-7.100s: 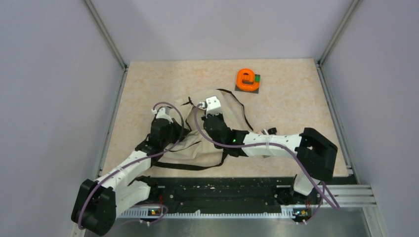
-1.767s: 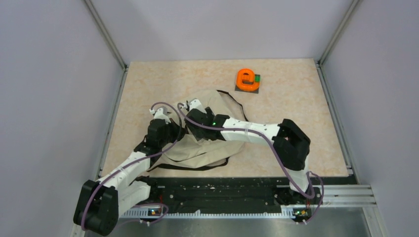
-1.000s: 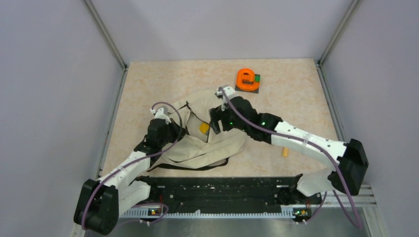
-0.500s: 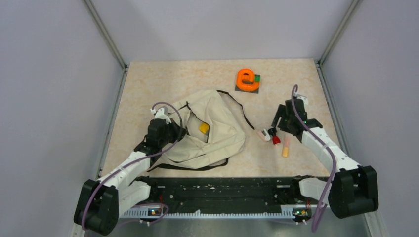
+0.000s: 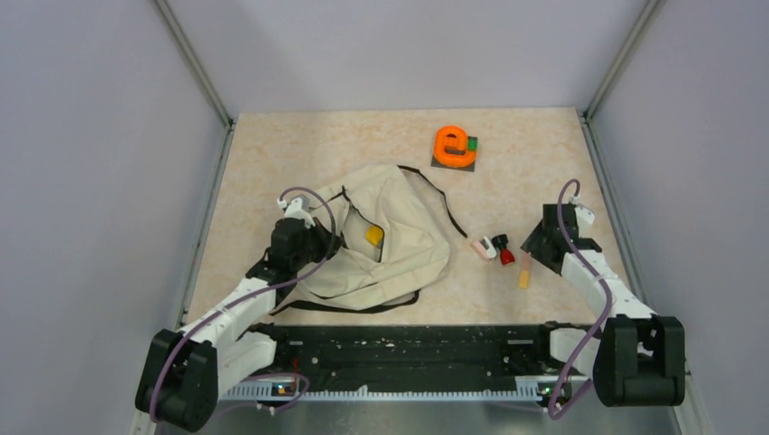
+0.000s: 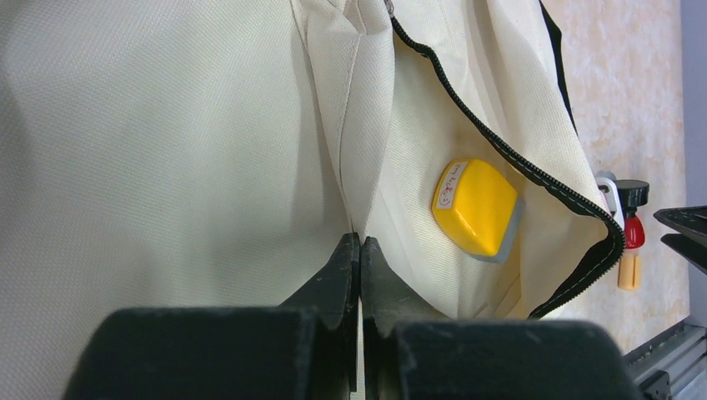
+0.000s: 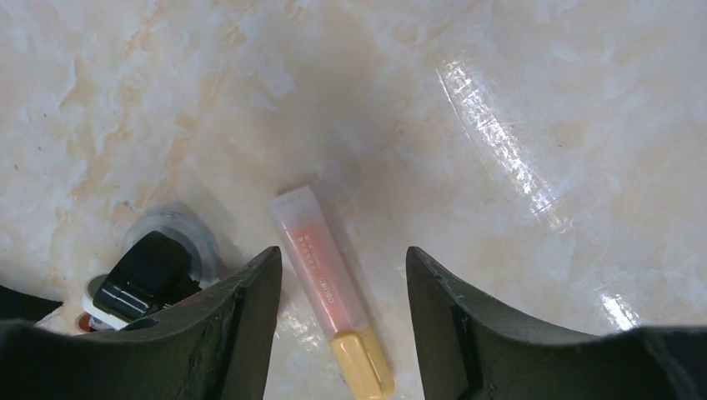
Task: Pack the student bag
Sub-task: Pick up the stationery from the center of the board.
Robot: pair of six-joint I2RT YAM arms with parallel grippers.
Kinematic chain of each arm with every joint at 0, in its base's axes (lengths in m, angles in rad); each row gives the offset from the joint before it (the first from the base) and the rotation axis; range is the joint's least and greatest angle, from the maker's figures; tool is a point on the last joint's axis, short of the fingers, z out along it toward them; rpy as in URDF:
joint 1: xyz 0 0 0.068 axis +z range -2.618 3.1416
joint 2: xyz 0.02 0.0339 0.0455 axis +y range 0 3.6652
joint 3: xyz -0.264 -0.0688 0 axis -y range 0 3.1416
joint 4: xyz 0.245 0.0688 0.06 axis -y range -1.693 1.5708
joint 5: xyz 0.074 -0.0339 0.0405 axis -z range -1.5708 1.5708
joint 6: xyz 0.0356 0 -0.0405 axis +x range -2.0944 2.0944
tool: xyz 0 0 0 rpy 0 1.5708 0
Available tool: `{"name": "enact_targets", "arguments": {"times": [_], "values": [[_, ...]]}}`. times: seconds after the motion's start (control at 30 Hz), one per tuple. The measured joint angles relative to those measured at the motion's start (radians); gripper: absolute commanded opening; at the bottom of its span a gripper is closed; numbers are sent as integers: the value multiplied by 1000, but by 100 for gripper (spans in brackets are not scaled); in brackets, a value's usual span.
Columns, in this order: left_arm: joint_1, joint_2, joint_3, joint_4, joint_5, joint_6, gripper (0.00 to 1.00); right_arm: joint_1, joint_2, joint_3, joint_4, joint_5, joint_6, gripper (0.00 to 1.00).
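Note:
The beige student bag [image 5: 399, 258] lies at the table's middle-left with its black zipper [image 6: 500, 150] open. A yellow block [image 5: 374, 236] rests inside the opening, and the left wrist view shows this yellow block [image 6: 477, 207] against the lining. My left gripper [image 5: 315, 241] is shut on a fold of the bag's fabric [image 6: 167, 125] at the opening's left edge. My right gripper [image 7: 343, 254] hangs open low over a pink tube with a yellow cap [image 7: 321, 267], one finger on each side, neither touching it. The tube [image 5: 524, 273] lies right of the bag.
A small black-capped item [image 7: 146, 271] and a red-tipped piece [image 5: 506, 257] lie just left of the tube. An orange ring-shaped object [image 5: 454, 145] sits on a dark square at the back. A black strap [image 5: 449, 213] trails from the bag toward the small items.
My right arm has swung from over the bag to the right side of the table and come down over the tube, its jaws narrowing. The left gripper keeps its hold.

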Motion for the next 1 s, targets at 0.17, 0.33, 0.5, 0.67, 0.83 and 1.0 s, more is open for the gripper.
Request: {"name": "enact_targets", "arguments": {"times": [0.17,0.33,0.5,0.67,0.83,1.0], "values": [[0,0,1,0,0,3,0,0,38,0,3,-32,-34,56],[0,1,1,0,0,3,0,0,96,2,2,-60,-65,56],[0,2,1,0,1,3,0,0,117,2,3,-82,-85,55],[0,10,2,1,3,3,0,3,161,27,4,-82,-108,43],[0,10,5,0,6,3,0,8,168,29,11,-82,-121,28],[0,10,5,0,7,3,0,8,170,29,18,-95,-129,9]]}}
